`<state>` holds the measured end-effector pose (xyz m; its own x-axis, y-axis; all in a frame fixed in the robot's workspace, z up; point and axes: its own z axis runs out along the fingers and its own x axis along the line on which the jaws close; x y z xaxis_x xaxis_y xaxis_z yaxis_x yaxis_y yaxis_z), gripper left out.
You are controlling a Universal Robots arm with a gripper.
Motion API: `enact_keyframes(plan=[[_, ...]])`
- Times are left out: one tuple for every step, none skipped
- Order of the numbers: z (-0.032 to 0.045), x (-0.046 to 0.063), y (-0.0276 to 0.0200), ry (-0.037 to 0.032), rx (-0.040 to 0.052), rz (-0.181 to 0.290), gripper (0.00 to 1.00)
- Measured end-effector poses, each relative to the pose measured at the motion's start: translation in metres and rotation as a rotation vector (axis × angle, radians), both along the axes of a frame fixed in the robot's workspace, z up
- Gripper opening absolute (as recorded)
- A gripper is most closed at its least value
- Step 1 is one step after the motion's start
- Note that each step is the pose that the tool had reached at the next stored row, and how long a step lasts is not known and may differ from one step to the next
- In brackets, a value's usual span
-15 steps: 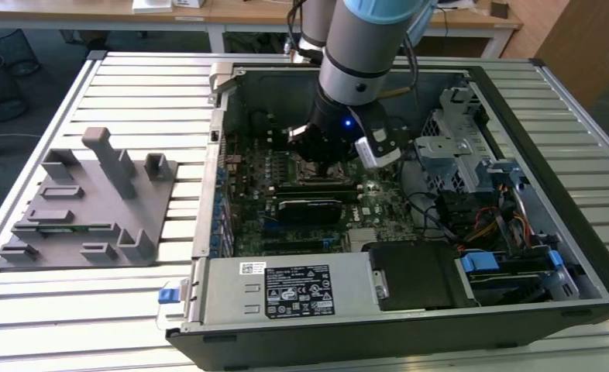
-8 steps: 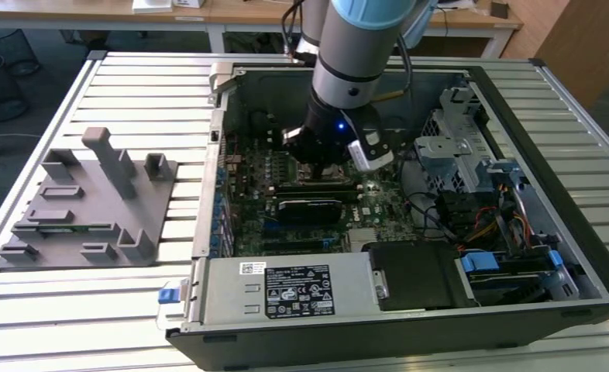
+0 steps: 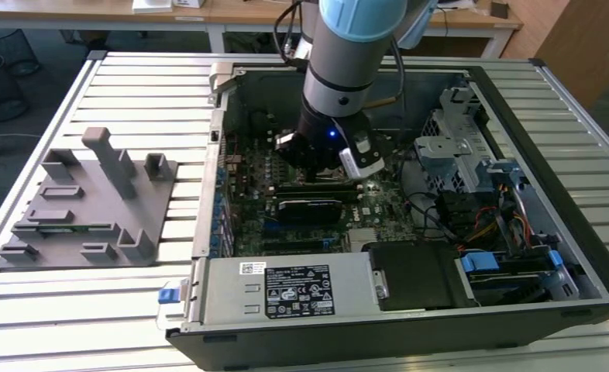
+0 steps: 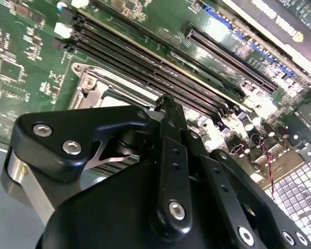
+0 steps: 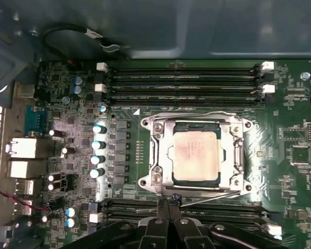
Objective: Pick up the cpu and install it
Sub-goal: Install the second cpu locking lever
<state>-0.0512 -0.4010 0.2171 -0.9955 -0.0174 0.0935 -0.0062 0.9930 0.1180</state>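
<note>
cpu: the cpu [image 5: 196, 155] is already sitting flat in the motherboard socket [image 5: 196, 154], silvery top up, with the metal socket frame [image 5: 155, 155] around it. Looks seated square from the first wrist view.

step: I'd say the pick-and-place part is done and we're at the tail end of the install. The thin retention lever [image 5: 207, 197] lies along the socket edge nearest the gripper, so locking down is probably what's in hand, but that's my guess.

fingers: the gripper [image 5: 168, 207] has its fingers pressed together, nothing between them as far as I can see. The tips sit just beside the socket edge, by the lever, not over the chip.

arm pose: in the exterior view the arm [image 3: 351, 70] reaches straight down into the open computer case [image 3: 552, 225], wrist low over the motherboard [image 3: 315, 225].

around: RAM slots [image 5: 186, 83] run along both sides of the socket. The grey fixture tray [image 3: 87, 209] sits on the slatted surface [image 3: 129, 85], well apart from the case.
</note>
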Motion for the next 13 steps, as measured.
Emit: enact_keyframes(plan=[[-0.0005, -0.001, -0.0002, -0.0001, 0.0022, 0.000, 0.11], [-0.0012, -0.001, -0.0002, -0.0002, 0.0046, 0.000, 0.11], [-0.0020, -0.002, -0.0003, -0.0002, 0.0074, 0.000, 0.11], [-0.0031, -0.002, -0.0003, -0.0002, 0.0099, 0.000, 0.11], [-0.0042, -0.003, -0.0003, -0.0001, 0.0120, 0.000, 0.11], [-0.0055, -0.003, -0.0003, -0.0001, 0.0135, 0.000, 0.11], [-0.0069, -0.004, -0.0004, -0.0001, 0.0144, 0.000, 0.11], [-0.0082, -0.004, -0.0003, -0.0001, 0.0149, 0.000, 0.11], [-0.0094, -0.005, -0.0003, -0.0001, 0.0153, 0.000, 0.11], [-0.0102, -0.005, -0.0004, 0.0000, 0.0159, 0.000, 0.11], [-0.0108, -0.006, -0.0005, 0.0000, 0.0173, 0.000, 0.11], [-0.0111, -0.007, -0.0009, 0.0001, 0.0210, 0.000, 0.11], [-0.0114, -0.007, -0.0015, -0.0001, 0.0262, 0.000, 0.11]])
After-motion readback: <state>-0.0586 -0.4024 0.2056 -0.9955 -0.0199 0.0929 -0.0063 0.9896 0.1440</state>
